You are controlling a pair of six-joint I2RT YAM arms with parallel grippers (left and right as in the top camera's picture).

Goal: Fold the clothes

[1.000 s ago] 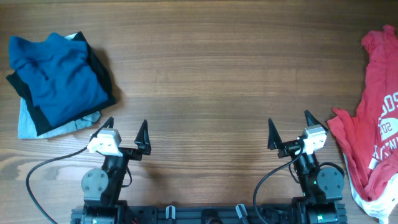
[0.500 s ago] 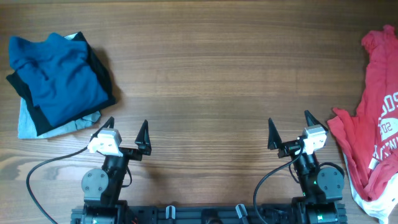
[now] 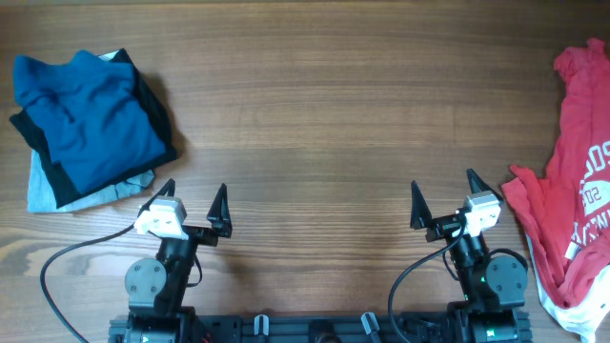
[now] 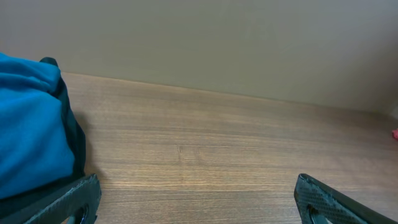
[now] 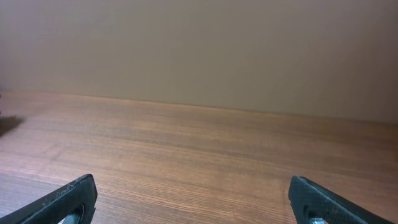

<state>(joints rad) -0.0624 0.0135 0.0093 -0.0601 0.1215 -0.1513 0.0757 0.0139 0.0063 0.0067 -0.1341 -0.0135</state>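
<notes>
A folded deep-blue shirt [image 3: 91, 119] lies on top of a black garment [image 3: 157, 119] and a pale grey one [image 3: 43, 191] in a stack at the far left. The blue shirt also shows at the left edge of the left wrist view [image 4: 28, 146]. A crumpled red T-shirt with white print [image 3: 577, 181] lies at the right edge. My left gripper [image 3: 193, 202] is open and empty near the front edge, right of the stack; its fingers show in its wrist view [image 4: 196, 199]. My right gripper [image 3: 443, 195] is open and empty, left of the red T-shirt; its fingers show in its wrist view [image 5: 193, 199].
The wooden table [image 3: 315, 105] stretches between the two piles. The arm bases and a black cable [image 3: 67, 262] sit along the front edge. A plain wall stands behind the table in both wrist views.
</notes>
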